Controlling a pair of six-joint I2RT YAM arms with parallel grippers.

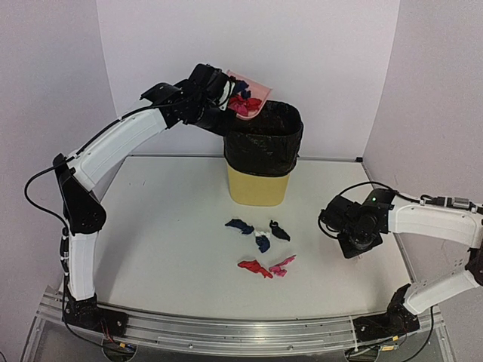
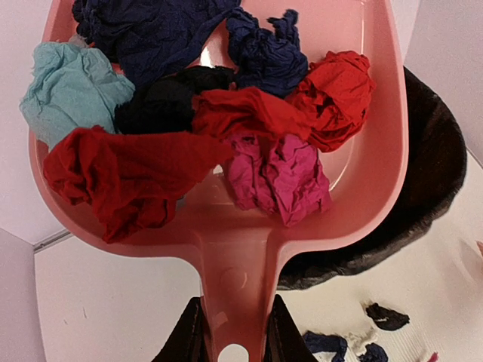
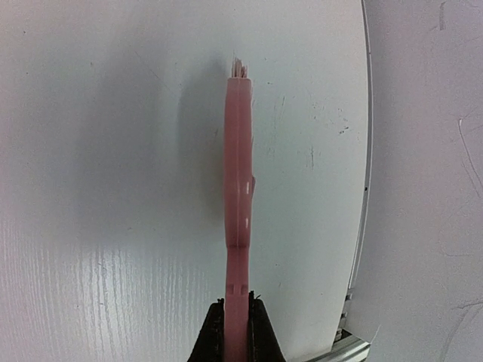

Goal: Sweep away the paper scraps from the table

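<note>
My left gripper (image 2: 232, 339) is shut on the handle of the pink dustpan (image 2: 377, 188), held high over the rim of the bin (image 1: 263, 136). The pan (image 1: 253, 89) holds several paper scraps (image 2: 143, 170) in red, pink, navy, black and light blue. More paper scraps (image 1: 256, 245) lie on the white table (image 1: 166, 226) in front of the bin: navy, white, red and pink. Some show in the left wrist view (image 2: 386, 317). My right gripper (image 3: 236, 332) is shut on the pink brush (image 3: 238, 166), held just above the table at the right (image 1: 355, 241).
The bin is yellow with a black bag liner (image 2: 438, 173) and stands at the table's back centre. White walls close the back and both sides. The metal rail (image 1: 241, 332) runs along the front edge. The table's right edge (image 3: 366, 151) is near the brush.
</note>
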